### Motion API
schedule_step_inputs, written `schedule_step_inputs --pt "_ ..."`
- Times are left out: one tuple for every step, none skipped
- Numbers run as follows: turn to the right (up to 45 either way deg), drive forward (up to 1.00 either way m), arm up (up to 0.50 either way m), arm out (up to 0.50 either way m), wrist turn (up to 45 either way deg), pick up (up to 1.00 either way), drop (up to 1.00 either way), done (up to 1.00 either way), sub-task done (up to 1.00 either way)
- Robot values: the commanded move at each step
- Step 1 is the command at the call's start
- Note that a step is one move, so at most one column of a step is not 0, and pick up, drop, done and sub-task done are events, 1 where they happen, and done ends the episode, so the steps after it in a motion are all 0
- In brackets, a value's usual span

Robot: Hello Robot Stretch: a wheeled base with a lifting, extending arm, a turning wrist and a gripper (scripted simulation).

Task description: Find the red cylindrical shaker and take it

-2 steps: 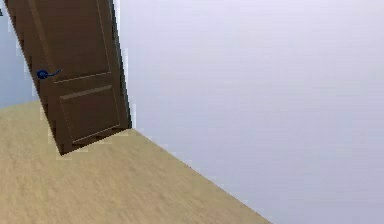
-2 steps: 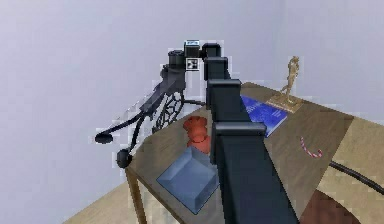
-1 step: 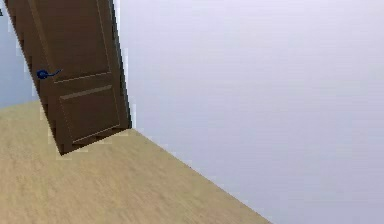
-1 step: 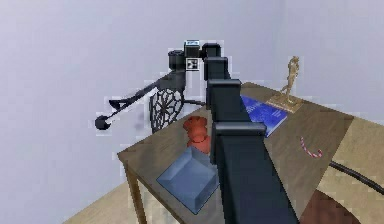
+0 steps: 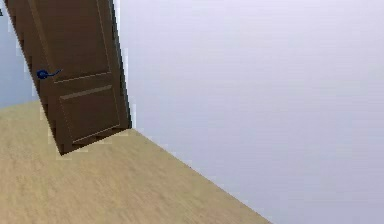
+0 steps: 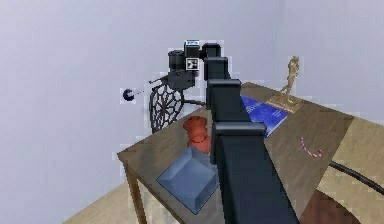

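Observation:
A red, roughly cylindrical thing (image 6: 197,131) stands on the wooden table (image 6: 300,140) near its left end, just left of the dark arm bar. The gripper (image 6: 140,88) reaches out past the table's far left corner, higher in the arm side view than the red thing. Bare wall lies behind its thin fingers (image 6: 150,83), and it holds nothing.
A dark round spoked chair back (image 6: 165,106) stands behind the table's left end. On the table lie a grey flat tray (image 6: 188,178), a blue book (image 6: 262,113), a pink curved thing (image 6: 313,150) and a small statue (image 6: 292,80). Ahead are a brown door (image 5: 75,70), a white wall and wooden floor (image 5: 100,185).

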Motion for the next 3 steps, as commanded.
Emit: schedule_step_inputs --pt "0.0 0.0 0.0 0.0 45.0 0.0 0.0 0.0 0.0" --pt "0.0 0.0 0.0 0.0 18.0 0.0 0.0 0.0 0.0" --pt "0.0 0.0 -0.3 0.0 0.0 0.0 0.0 0.0 0.0"
